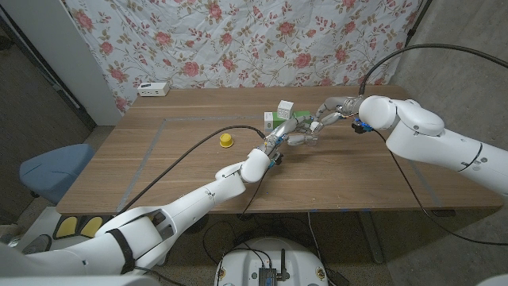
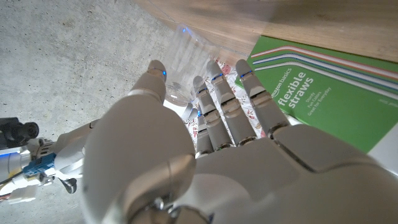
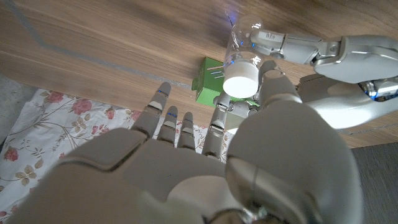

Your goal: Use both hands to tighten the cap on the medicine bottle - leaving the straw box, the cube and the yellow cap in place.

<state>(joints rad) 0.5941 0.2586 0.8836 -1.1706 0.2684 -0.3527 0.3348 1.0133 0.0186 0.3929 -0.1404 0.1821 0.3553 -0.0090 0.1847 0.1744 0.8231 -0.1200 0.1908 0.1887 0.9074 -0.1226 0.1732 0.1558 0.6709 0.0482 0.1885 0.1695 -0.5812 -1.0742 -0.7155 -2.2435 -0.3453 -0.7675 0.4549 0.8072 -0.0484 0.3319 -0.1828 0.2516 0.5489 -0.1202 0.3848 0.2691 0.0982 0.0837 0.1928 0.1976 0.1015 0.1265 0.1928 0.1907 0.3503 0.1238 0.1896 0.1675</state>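
Two robot hands [image 1: 278,143] [image 1: 324,113], one medicine bottle [image 3: 244,59]

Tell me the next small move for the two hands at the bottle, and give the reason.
Probably close the right hand fingers on the white cap and start twisting. The left hand already wraps the clear bottle beside the straw box, and the right hand's thumb and a finger sit at the cap's edge, though a firm pinch cannot be told yet.
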